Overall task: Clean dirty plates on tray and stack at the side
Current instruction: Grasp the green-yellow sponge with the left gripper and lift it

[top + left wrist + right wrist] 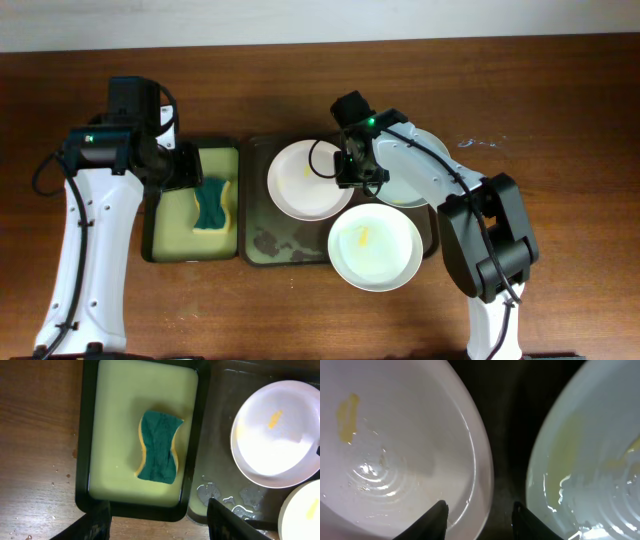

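left gripper [159,510] is hovering jaws apart over sponge [159,446] for pickup; right gripper [480,507], jaws apart, is straddling dirty plate [395,435] rim, likely to steady it.

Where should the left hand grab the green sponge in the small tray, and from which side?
Grip the sponge across its pinched waist, coming straight down from above. It lies flat, green side up, clear of the small tray's walls, and the waist is its narrowest part, so the left hand's fingers should fit around it.
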`<state>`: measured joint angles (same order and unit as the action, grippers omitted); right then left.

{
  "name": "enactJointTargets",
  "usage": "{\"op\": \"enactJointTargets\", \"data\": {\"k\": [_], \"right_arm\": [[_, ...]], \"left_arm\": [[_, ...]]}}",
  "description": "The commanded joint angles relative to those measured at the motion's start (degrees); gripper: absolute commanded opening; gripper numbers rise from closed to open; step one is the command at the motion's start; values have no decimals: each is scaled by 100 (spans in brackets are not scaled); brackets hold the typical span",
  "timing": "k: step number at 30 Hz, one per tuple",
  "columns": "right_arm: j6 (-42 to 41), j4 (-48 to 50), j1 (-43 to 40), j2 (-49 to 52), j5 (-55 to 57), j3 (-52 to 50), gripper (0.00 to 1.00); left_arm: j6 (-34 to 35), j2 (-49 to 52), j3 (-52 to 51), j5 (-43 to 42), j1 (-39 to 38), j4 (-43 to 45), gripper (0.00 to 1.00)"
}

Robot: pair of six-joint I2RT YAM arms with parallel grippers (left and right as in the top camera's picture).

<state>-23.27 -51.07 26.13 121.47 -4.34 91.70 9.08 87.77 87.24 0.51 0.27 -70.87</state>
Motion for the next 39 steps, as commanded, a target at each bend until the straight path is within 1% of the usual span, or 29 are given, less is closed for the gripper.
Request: {"op": "enactJointTargets", "data": {"k": [1, 2, 4, 5, 6, 8, 13, 15, 16, 17, 18, 20, 22, 24, 26, 28, 32, 35, 36, 37, 38, 39], "right_arm": [[50, 125, 0, 79, 9, -42, 40], [50, 140, 2, 79, 11, -42, 35], [48, 151, 2, 79, 9, -42, 31], [48, 166, 2, 79, 11, -42, 25], [48, 170, 2, 79, 11, -42, 25], [44, 166, 13, 79, 11, -42, 18], [28, 227, 11, 79, 63, -157, 19], [-149, 391, 11, 79, 236, -319, 18], [-166, 442, 11, 79, 227, -326, 10], [-282, 485, 13, 79, 225, -326, 7], [-323, 538, 13, 79, 225, -328, 5], [-321, 575, 11, 79, 227, -328, 5], [-321, 570, 11, 79, 225, -328, 5], [-321, 570, 13, 79, 223, -328, 5], [-319, 573, 11, 79, 225, -328, 5], [-319, 573, 11, 79, 225, -328, 5], [-319, 570, 11, 79, 225, -328, 5], [-319, 570, 11, 79, 225, -328, 5], [-319, 573, 11, 79, 225, -328, 5], [-319, 570, 11, 79, 225, -328, 5], [-319, 570, 11, 79, 225, -328, 5], [-317, 570, 11, 79, 225, -328, 5]], "left_arm": [[98, 42, -177, 81, -24, 55, 59], [98, 42, -223, 81, -24, 55, 59], [96, 42, -315, 83, -22, 55, 59], [96, 42, -321, 85, -22, 79, 59], [96, 42, -321, 83, -22, 146, 58], [98, 42, -380, 81, -22, 337, 57], [164, 52, -815, 81, -22, 675, 58], [164, 52, -824, 81, -24, 769, 58], [170, 63, -826, 81, -22, 789, 58], [223, 79, -839, 81, -24, 796, 58], [315, 107, -909, 81, -24, 833, 66], [376, 151, -1252, 81, -26, 1202, 69], [376, 275, -1644, 83, -28, 1829, 64], [376, 575, -1801, 79, -28, 2208, 63], [372, 1145, -1805, 81, -28, 2310, 63], [367, 1539, -1805, 74, -52, 2297, 59], [284, 1681, -1939, 61, -127, 2208, 58], [284, 1681, -2273, 68, -140, 2553, 57], [284, 1681, -2350, 79, -140, 2677, 49], [286, 1681, -2352, 79, -140, 2688, 38], [284, 1681, -2352, 87, -138, 2710, 22], [284, 1681, -2350, 131, -129, 2747, 17]]}}
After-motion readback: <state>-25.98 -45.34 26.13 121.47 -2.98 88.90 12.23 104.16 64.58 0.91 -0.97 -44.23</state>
